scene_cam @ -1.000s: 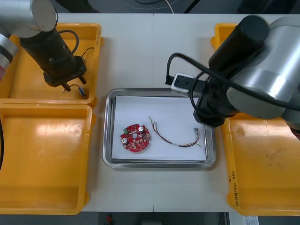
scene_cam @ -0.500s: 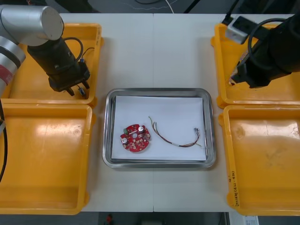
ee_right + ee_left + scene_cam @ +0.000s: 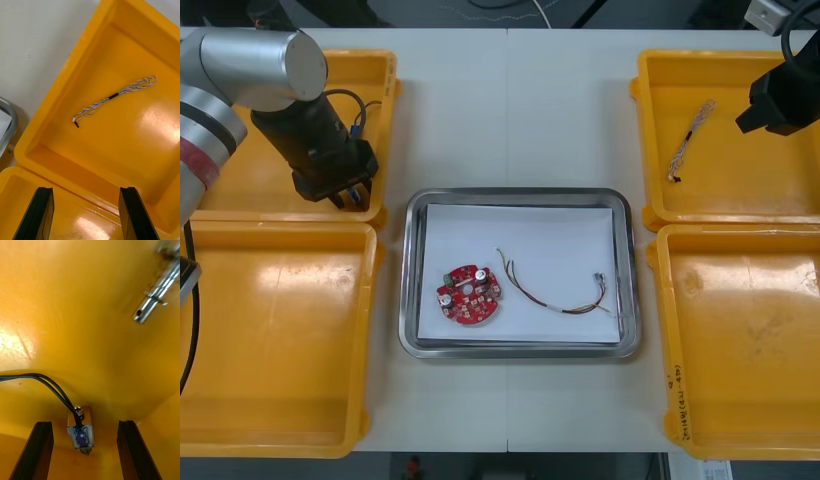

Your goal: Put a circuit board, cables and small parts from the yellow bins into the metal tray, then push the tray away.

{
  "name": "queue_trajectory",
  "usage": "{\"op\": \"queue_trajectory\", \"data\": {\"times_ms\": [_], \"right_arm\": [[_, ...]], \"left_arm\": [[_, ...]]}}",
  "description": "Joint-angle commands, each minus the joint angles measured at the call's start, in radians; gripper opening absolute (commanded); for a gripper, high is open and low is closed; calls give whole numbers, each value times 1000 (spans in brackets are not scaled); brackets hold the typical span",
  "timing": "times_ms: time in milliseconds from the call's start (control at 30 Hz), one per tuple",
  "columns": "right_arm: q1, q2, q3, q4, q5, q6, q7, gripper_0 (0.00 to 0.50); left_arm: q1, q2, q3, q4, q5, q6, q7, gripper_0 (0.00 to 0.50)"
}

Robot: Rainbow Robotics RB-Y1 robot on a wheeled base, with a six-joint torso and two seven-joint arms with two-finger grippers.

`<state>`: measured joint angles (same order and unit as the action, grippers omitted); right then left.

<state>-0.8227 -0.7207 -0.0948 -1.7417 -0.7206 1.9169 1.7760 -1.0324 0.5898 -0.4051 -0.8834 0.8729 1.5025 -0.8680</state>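
My left gripper (image 3: 85,423) hangs low and open in the far left yellow bin (image 3: 240,170), close to its near right corner. A black cable with a blue-ended connector (image 3: 80,429) lies between its fingers (image 3: 39,450), untouched. A small metal part (image 3: 152,302) lies farther off in that bin. My right gripper (image 3: 86,189) is open above the far right bin (image 3: 750,185), where a twisted blue and white cable (image 3: 112,96) (image 3: 690,140) lies beyond the fingertips. The metal tray (image 3: 412,270), white inside, holds a red circuit board (image 3: 470,295) and a red and yellow cable (image 3: 555,290).
The near left bin (image 3: 270,330) and the near right bin (image 3: 740,340) flank the tray. Bare table runs between the two far bins, beyond the tray's far rim.
My right arm has swung from the tray's right edge up and out over the far right bin. My left gripper has shifted slightly toward the near right corner of its bin.
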Motion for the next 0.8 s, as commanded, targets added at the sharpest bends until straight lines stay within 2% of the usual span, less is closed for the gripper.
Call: {"op": "queue_trajectory", "data": {"times_ms": [33,67,100,167,200,233,267,400,433,467,500,533,567,800], "right_arm": [[-119,-22,-22,105,52,3,-124,500],[-128,-17,-22,120,64,3,-135,500],[-153,0,-22,166,112,3,-165,500],[-164,10,-22,188,136,3,-181,500],[-179,29,-22,220,181,3,-210,500],[-179,29,-22,220,181,3,-210,500],[-193,49,-22,251,221,3,-242,500],[-230,89,-22,324,276,3,-328,500],[-239,98,-22,344,285,3,-346,500],[-251,109,-22,369,300,3,-368,500],[-262,118,-22,386,311,1,-382,500],[-263,121,-22,390,314,-3,-386,500],[-279,139,-22,418,334,-26,-415,500],[-297,190,-23,505,380,-139,-509,500]], "left_arm": [[-55,-12,-17,1,1,-5,-85,500],[-55,-12,-17,1,1,-5,-85,500],[-55,-12,-21,1,1,-7,-86,500],[-55,-12,-24,3,1,-5,-86,500],[-55,-12,-24,4,1,-5,-86,500],[-55,-12,-24,4,1,-5,-86,500],[-55,-12,-24,4,1,-5,-86,500],[-54,-12,-24,4,0,-7,-88,500],[-54,-10,-24,4,0,-7,-88,410],[-54,-12,-24,4,1,-7,-91,199],[-54,-12,-24,4,1,-7,-91,50],[-54,-10,-24,4,1,-7,-91,14],[-54,-10,-24,4,1,-7,-92,1],[-54,-10,-23,3,6,-2,-94,0]]}}
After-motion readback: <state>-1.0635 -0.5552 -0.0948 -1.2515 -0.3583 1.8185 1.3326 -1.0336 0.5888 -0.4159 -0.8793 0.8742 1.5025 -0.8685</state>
